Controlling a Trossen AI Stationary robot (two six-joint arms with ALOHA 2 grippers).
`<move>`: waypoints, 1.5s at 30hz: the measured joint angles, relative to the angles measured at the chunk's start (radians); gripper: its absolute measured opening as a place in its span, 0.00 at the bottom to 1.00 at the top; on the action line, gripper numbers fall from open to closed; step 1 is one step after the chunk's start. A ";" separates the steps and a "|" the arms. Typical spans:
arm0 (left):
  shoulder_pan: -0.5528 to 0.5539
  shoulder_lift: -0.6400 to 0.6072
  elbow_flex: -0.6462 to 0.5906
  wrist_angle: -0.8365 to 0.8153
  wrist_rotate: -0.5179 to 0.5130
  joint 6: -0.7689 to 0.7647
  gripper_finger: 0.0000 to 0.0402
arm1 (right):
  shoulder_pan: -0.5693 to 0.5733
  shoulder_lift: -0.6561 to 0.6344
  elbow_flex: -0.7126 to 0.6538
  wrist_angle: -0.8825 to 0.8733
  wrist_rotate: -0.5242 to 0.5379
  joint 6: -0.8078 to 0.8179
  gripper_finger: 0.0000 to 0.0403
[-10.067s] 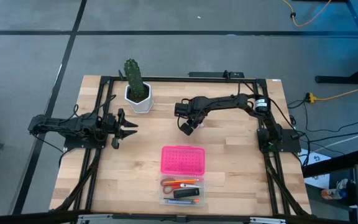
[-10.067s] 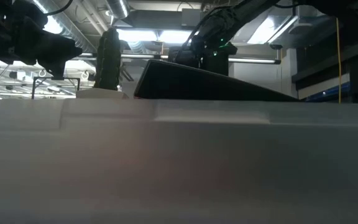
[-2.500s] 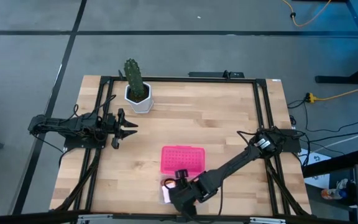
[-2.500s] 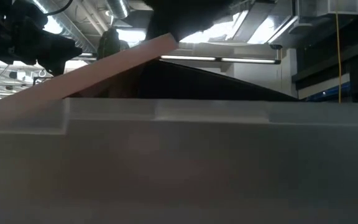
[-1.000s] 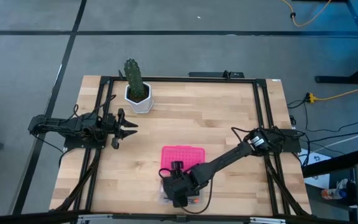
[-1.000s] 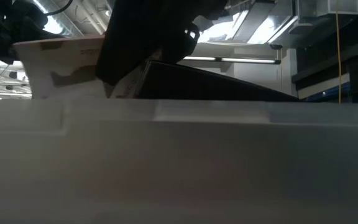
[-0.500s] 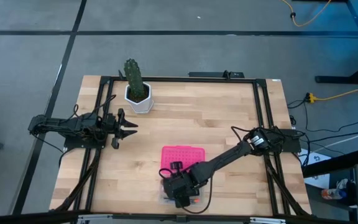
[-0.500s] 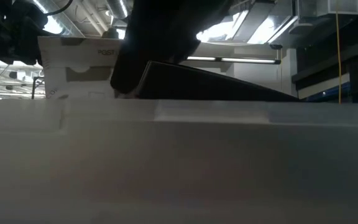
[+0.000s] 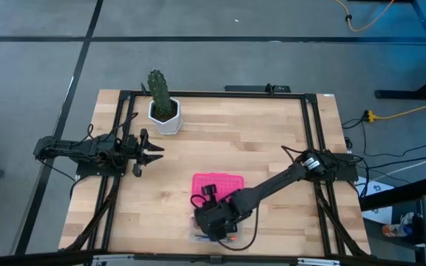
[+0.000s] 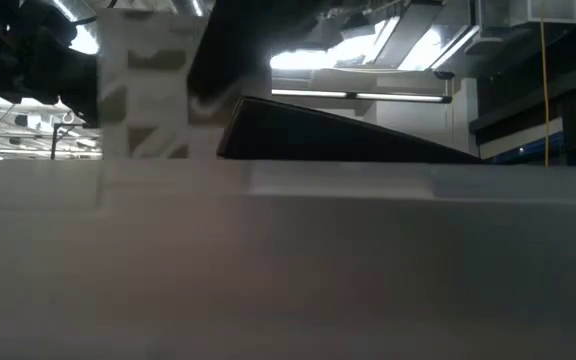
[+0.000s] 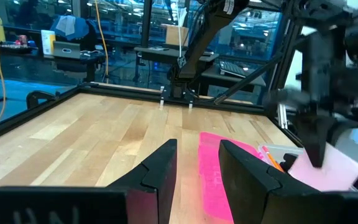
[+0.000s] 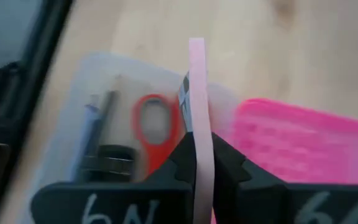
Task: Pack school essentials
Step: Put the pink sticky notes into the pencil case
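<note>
My right gripper [image 12: 197,163] is shut on the pale pink square notepad [image 12: 197,81] and reaches over the clear plastic box [image 9: 195,235] near the table's near edge. In the right wrist view the box holds the red-handled scissors [image 12: 154,127], a blue pen [image 12: 91,134] and a black oblong block [image 12: 107,158]. The dotted pink lid [image 9: 224,185] lies just beyond the box. The left wrist view shows the notepad [image 11: 325,171] below the right gripper. My left gripper [image 9: 150,151] waits open at the table's left side. My right gripper pinches the notepad between its two fingers [image 12: 182,163], one on each flat face, at the edge nearest the wrist [image 12: 197,130]. The pad stands edge-on over the box, sticking out past the fingertips. Whether its far edge touches anything in the box, I cannot tell.
A green cactus in a white pot [image 9: 159,96] stands at the table's far left. The box's near wall [image 10: 288,260] fills the low view. Bare wood lies between the two arms and toward the far edge.
My right gripper has turned and moved from mid-table to over the box, and is now shut on the notepad. In the low view the notepad has swung from a wide, flat outline to a narrower, taller one.
</note>
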 joint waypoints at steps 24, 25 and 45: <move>0.000 0.000 0.000 0.000 0.000 0.000 0.28 | 0.120 -0.013 -0.008 0.145 -0.013 -0.826 0.04; 0.000 0.000 0.000 0.000 0.000 0.000 0.28 | 0.118 -0.013 -0.016 0.144 -0.027 -0.869 0.04; 0.000 0.000 0.000 0.000 0.000 0.000 0.28 | 0.047 -0.011 -0.093 0.210 -0.171 -1.342 0.04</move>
